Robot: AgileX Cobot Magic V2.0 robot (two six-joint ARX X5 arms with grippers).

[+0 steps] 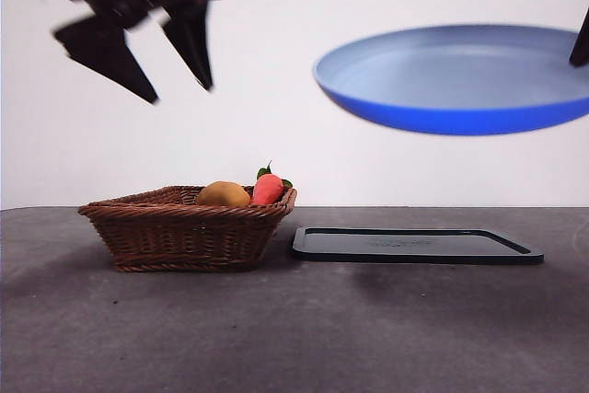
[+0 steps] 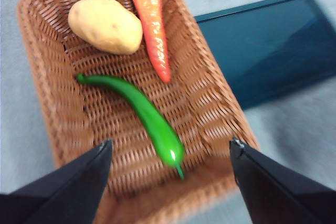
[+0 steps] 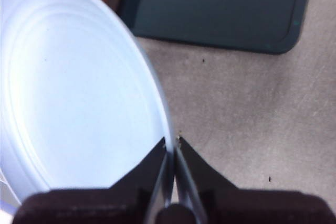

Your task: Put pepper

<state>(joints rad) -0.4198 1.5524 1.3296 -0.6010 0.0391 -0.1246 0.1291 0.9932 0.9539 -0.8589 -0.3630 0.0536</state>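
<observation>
The grey counter point(image 1: 294, 338) carried a dark tray point(image 1: 416, 245) beside a wicker basket point(image 1: 184, 232). The right pincer point(image 3: 171, 141) gripped a blue plate point(image 1: 460, 75) by its rim, aloft above the tray. The left pincer point(image 2: 170, 153) hung spread wide over the basket, where the green pepper point(image 2: 142, 111) lay near a potato point(image 2: 105, 24) and carrot point(image 2: 152, 19).

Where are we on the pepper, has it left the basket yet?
Not yet. Done: the right gripper holds the blue plate by its rim, in the air above the dark tray. In hand: the left gripper, jaws open, hangs over the basket. Left: the pepper lies in the basket beside the potato and carrot, ungrasped.
</observation>
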